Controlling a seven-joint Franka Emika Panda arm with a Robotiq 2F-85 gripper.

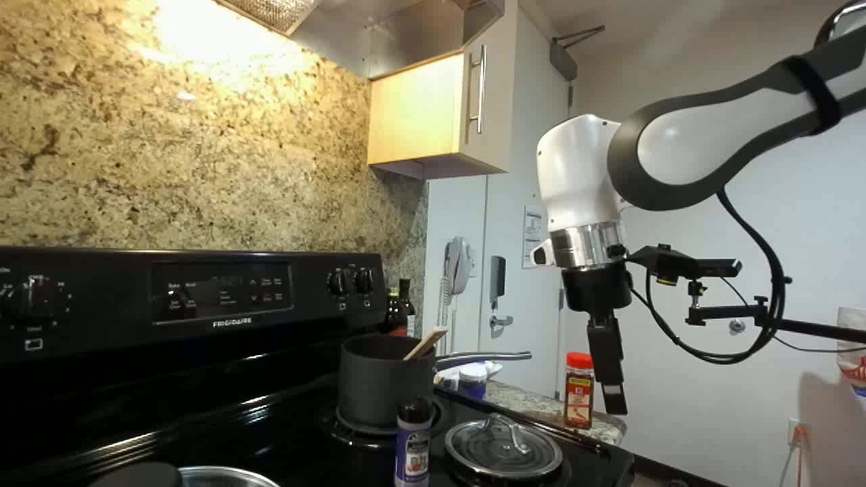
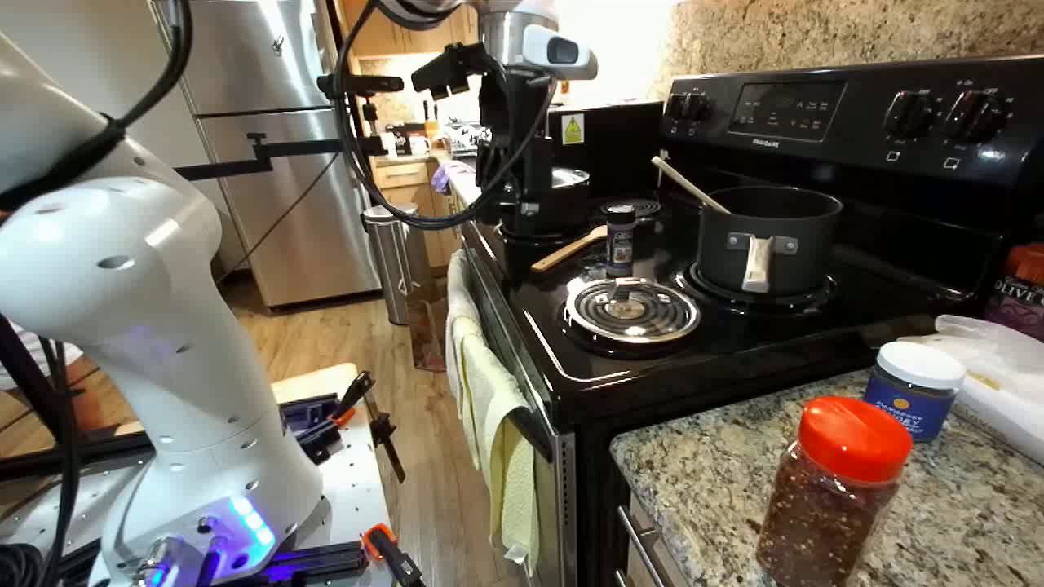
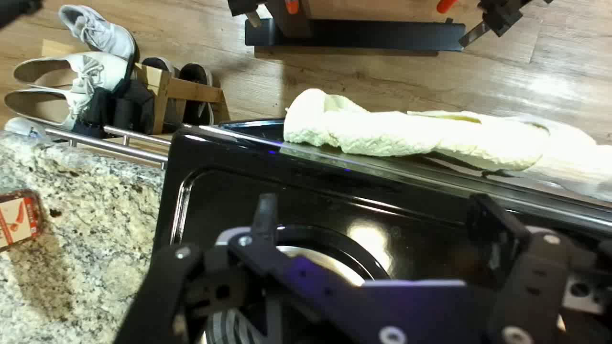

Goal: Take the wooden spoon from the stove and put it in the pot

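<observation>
The dark grey pot [image 1: 382, 389] stands on a rear burner of the black stove [image 1: 203, 406]; the pot [image 2: 803, 261] and stove [image 2: 710, 350] show in both exterior views. A slim pale wooden handle [image 2: 689, 186] leans out of the pot over its rim; its lower end is hidden inside. A tan wooden utensil [image 2: 571, 249] lies on the stove's front, partly behind a spice bottle. I cannot tell which is the wooden spoon. My gripper [image 1: 612, 399] hangs above the stove's front, apart from both. In the wrist view the fingers [image 3: 375, 205] are spread, with nothing between them.
A glass lid [image 2: 632, 306] lies on the front burner near the pot. The spice bottle [image 1: 413, 450] stands beside it. Another lidded pan [image 2: 567, 191] is behind my gripper. A red-capped jar [image 2: 840, 489] stands on the granite counter. Towels [image 3: 411, 134] hang on the oven door handle.
</observation>
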